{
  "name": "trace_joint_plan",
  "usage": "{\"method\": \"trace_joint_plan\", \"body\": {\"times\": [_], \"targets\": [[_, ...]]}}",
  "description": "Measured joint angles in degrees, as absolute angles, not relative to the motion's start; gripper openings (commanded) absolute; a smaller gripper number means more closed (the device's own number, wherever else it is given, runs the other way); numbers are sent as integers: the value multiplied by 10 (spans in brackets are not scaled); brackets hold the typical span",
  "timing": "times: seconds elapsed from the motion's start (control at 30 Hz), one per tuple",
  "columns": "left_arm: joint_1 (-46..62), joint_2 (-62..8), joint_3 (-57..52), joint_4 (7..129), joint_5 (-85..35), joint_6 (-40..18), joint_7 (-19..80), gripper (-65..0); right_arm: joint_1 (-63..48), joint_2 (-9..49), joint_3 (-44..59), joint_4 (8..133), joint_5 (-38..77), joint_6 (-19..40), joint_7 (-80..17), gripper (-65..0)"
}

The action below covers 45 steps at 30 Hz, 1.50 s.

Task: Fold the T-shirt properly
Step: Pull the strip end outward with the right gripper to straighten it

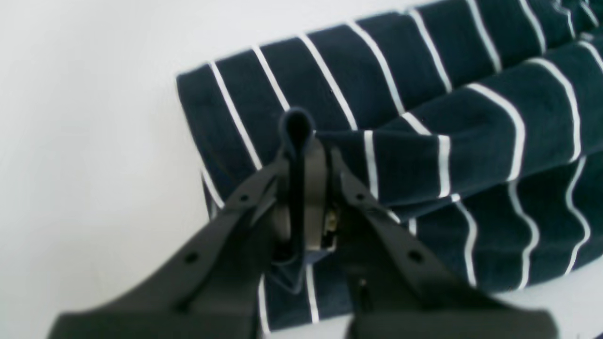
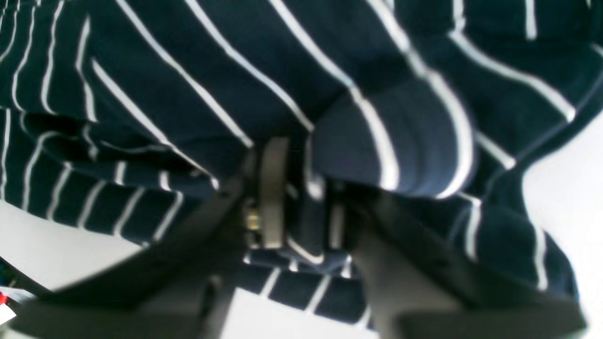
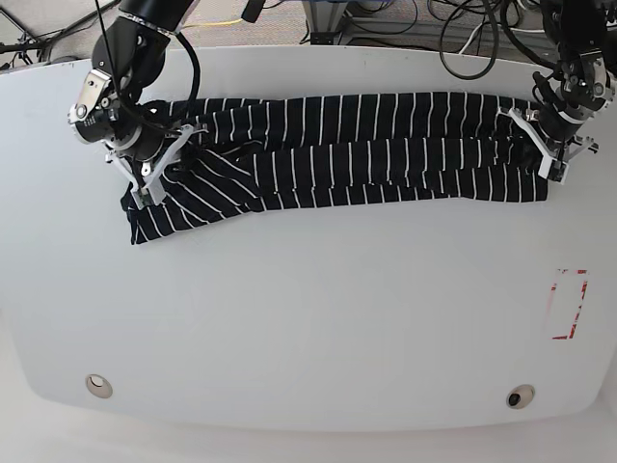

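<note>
The white bench (image 3: pixel 308 318) fills most of the base view, with rounded corners and two small round fittings near its front edge. Across its far half lies the T-shirt (image 3: pixel 337 154), dark navy with thin white stripes, gathered into a long band that runs from one arm to the other. The band is folded lengthwise in loose layers; at the end under the right arm it sags into a rumpled flap that reaches toward the front of the bench.

The right claw (image 2: pixel 301 207) sits at that rumpled end. In the right wrist view its jaws stand a little apart with a wad of striped cloth between them, and a bulge of fabric rolls over the top; whether they truly pinch the cloth I cannot tell.

The left claw (image 1: pixel 306 155) is at the opposite end, jaws closed on a thin doubled edge of the shirt, a small loop of cloth poking out past the tips.

A small red-and-white marking (image 3: pixel 569 304) lies on the bench, well apart from the shirt.
</note>
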State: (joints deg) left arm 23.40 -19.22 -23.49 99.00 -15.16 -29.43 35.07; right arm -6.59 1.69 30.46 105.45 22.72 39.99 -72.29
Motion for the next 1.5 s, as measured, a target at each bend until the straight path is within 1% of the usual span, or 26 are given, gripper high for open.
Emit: {"method": "trace_joint_plan", "body": {"times": [0.03,0.07,0.13,0.17,0.23,0.3,0.37,0.4,0.5,0.57,0.63,0.7,0.73,0.77,0.87,0.9,0.93,1.03,1.17,1.3,1.43,1.5], "targets": [[238,-192,-235,990,-151,-294,354,-622,-71,18,306,1056,227,400,-723,-322],[240,-192,-235,990,-150,-295,369,-594,-76,19,309,1060,225,400,-723,-276],[239,-192,-235,990,-154,-295,402,-524,-83,20,323,1079,223,399,-723,-200],[236,-192,-235,990,-155,-296,416,-481,-87,20,336,1097,225,399,-725,-182],[234,-193,-239,1002,-155,-296,435,-425,-87,20,364,1132,225,399,-724,-185],[234,-191,-252,1040,-151,-296,453,-354,-87,22,382,1153,241,399,-722,-193],[230,-190,-259,1084,-152,-294,457,-317,-88,29,391,1151,298,399,-722,-198],[224,-187,-259,1098,-152,-298,461,-308,-86,33,392,1148,320,400,-726,-198],[210,-176,-257,1123,-161,-336,495,-319,-70,53,381,1141,361,399,-726,-198],[193,-170,-256,1128,-157,-341,507,-326,-48,53,365,1138,362,399,-724,-198],[167,-163,-257,1124,-149,-337,519,-326,-26,50,358,1124,338,401,-720,-209],[141,-156,-258,1108,-149,-335,521,-326,8,44,358,1085,291,398,-722,-262],[137,-154,-258,1101,-149,-335,521,-326,21,45,358,1065,278,400,-721,-300],[136,-154,-258,1094,-150,-335,518,-328,32,46,359,1046,269,400,-721,-355],[132,-147,-255,1046,-131,-336,525,-331,70,53,362,963,256,402,-717,-472],[127,-144,-253,1026,-116,-335,533,-331,85,54,363,931,242,395,-711,-503],[119,-144,-248,1001,-98,-336,545,-331,104,58,363,894,235,396,-708,-515],[111,-146,-245,963,-88,-334,523,-332,128,77,356,828,251,399,-690,-518],[116,-143,-246,926,-76,-333,518,-332,135,103,358,752,239,399,-631,-518],[113,-147,-247,919,-79,-335,516,-332,133,123,330,691,237,395,-600,-523],[114,-146,-247,918,-80,-335,513,-332,132,130,306,649,248,399,-538,-525],[114,-146,-247,918,-80,-335,513,-332,130,144,299,625,258,402,-511,-526]]}}
